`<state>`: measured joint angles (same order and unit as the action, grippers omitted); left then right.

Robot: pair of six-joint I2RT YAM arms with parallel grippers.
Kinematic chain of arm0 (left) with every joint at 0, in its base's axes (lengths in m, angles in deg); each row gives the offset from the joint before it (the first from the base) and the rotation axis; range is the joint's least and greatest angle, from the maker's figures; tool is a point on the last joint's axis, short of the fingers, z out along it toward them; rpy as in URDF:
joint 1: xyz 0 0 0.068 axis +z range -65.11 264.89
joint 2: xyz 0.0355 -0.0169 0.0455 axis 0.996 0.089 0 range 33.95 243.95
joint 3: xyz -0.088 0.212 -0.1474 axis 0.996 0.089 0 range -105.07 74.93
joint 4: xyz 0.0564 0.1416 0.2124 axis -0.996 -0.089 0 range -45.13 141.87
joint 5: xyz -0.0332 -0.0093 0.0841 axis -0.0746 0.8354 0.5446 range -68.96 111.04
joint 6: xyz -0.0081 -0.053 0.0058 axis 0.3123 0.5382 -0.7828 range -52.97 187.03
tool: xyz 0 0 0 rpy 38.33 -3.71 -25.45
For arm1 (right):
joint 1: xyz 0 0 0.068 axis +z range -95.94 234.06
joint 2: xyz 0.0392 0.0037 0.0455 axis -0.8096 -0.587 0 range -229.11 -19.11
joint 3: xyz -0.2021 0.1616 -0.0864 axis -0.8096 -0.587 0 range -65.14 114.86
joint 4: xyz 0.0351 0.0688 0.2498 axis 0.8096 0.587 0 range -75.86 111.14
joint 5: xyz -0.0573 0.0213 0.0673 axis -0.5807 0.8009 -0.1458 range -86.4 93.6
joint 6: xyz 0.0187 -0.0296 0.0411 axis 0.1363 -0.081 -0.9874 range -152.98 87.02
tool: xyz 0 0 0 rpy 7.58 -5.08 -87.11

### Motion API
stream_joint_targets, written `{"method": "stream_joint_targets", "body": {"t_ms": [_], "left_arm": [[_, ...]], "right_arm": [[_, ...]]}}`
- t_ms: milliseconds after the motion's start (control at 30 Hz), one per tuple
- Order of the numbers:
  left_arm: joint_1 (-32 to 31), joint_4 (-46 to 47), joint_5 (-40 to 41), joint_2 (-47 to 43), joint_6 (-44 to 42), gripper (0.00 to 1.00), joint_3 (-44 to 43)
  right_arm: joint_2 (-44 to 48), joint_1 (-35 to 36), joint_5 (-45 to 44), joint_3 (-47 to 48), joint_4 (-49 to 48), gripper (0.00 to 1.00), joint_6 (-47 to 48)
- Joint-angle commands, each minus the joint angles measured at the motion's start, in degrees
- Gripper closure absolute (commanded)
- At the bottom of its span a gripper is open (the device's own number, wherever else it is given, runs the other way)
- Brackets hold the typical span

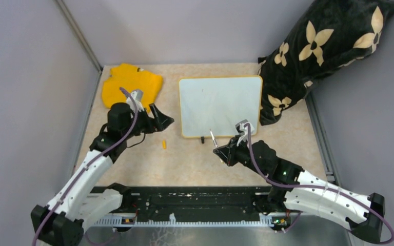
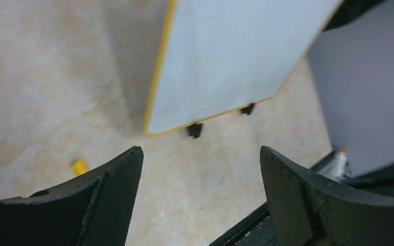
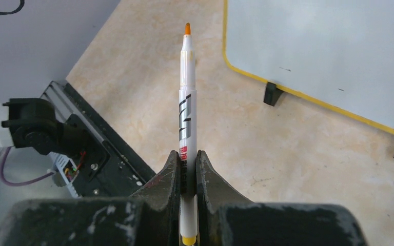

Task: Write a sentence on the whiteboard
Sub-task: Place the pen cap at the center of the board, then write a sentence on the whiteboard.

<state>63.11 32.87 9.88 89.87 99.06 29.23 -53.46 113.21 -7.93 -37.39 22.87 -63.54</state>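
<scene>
Whiteboard point(image 1: 219, 105) is found at table centre, face blank but for faint specks. No sentence is seen on it, so writing is judged not yet begun and all of it is left. Marker point(image 3: 187, 102) is pinched by its barrel in the right gripper point(image 3: 187, 164), orange tip bared, near the board's 6 o'clock edge, apart from it. Left gripper point(image 2: 200, 154) is spread wide, nothing held, at the board's 9 o'clock. A small yellow piece point(image 1: 164, 144), likely the cap, is noted at 7 o'clock. No containers are seen.

table point(image 1: 184, 164): beige marbled | on it: whiteboard point(image 1: 219, 105), yellow cloth point(image 1: 128, 82), small yellow cap point(image 1: 164, 144), black floral cushion point(image 1: 318, 51)
</scene>
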Motion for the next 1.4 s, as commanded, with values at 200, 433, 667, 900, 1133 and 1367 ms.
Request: {"method": "stream_joint_targets", "body": {"t_ms": [200,433,667,900,1133,1367], "left_arm": [[-0.4,49.5,-38.3,-9.4,5.5,0.02,12.5],[-3.1,59.3,-46.2,-3.8,10.5,0.02,13.3],[-3.6,63.0,-48.9,-0.5,12.4,0.06,14.2],[-3.6,62.3,-47.9,-1.0,12.4,0.14,15.0],[-3.6,62.2,-47.6,-0.8,13.3,0.35,15.0],[-3.6,61.9,-47.4,-0.7,13.3,0.59,15.0]], "right_arm": [[-1.9,0.4,13.2,3.6,-15.7,1.00,1.5],[-8.7,0.4,16.4,5.6,-21.8,1.00,0.7],[-15.0,0.4,18.6,8.5,-25.9,1.00,0.1],[-19.2,0.4,21.7,10.3,-29.2,1.00,0.0],[-20.7,0.7,23.2,10.4,-30.8,1.00,-0.5],[-20.8,0.9,23.9,10.7,-30.3,1.00,0.2]]}}
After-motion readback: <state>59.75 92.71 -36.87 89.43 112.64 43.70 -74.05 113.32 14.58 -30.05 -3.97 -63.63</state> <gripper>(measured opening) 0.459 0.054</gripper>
